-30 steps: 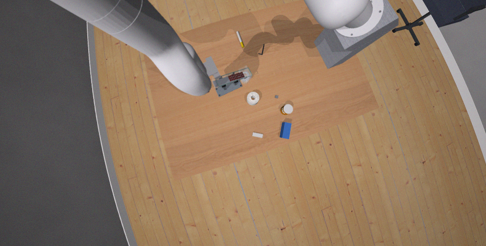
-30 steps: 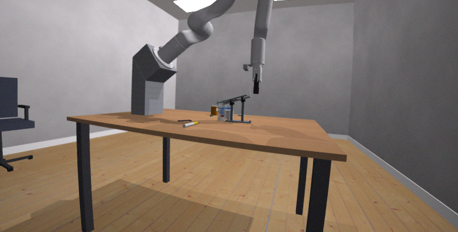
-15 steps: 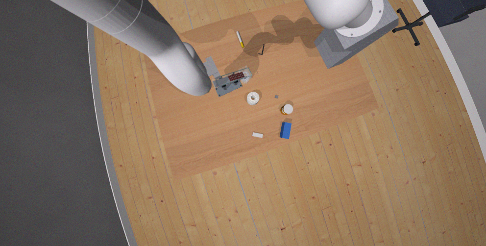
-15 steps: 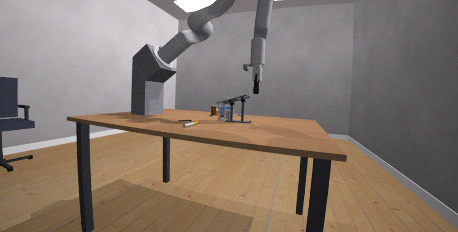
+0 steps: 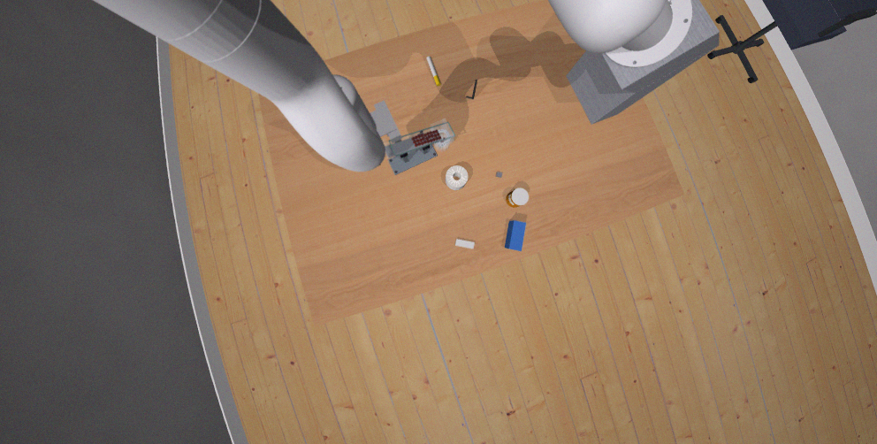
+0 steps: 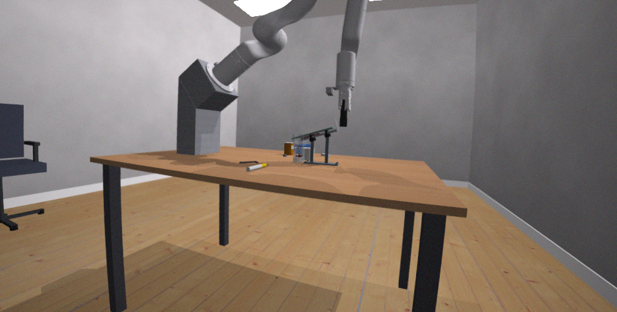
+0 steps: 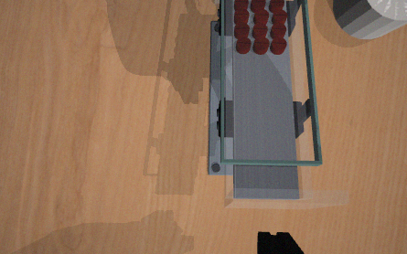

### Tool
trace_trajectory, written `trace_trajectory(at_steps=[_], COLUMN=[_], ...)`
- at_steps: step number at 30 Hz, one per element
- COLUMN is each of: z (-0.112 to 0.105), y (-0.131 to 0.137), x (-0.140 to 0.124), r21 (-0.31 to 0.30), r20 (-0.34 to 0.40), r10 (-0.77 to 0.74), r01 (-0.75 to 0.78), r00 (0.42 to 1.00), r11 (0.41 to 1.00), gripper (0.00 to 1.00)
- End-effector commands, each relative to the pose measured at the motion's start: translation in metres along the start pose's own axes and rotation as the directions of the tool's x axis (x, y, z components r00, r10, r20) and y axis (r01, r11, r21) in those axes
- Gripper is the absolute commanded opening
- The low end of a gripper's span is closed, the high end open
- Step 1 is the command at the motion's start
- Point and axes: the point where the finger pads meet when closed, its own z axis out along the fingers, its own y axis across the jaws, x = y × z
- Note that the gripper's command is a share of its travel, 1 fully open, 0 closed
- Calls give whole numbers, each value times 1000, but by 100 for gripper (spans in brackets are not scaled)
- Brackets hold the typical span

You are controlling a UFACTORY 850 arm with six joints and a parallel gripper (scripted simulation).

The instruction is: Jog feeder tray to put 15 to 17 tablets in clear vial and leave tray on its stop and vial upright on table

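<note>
The feeder tray is a glass-walled grey chute on a small stand; it also shows in the overhead view and in the side view, where it slopes with its high end to the right. Several dark red tablets sit bunched at its far, low end. The clear vial stands on the table under that low end; I cannot tell what it holds. My gripper is shut and empty, pointing down just beyond the tray's high end; its black fingertips show at the bottom of the wrist view, apart from the tray.
A white tape roll lies beside the tray and shows in the wrist view. Also on the table are a small grey cube, an orange bottle with a white cap, a blue box, a white block, a marker and a hex key.
</note>
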Motion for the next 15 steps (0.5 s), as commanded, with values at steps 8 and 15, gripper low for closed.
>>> trace_trajectory(at_steps=[8, 15], z=[4, 6], y=[0, 0], x=[13, 19], r21=[1, 1], r20=[1, 1], r10=[0, 0], r01=[0, 0], r00=[1000, 1000], r11=[1000, 1000], gripper=[0, 0])
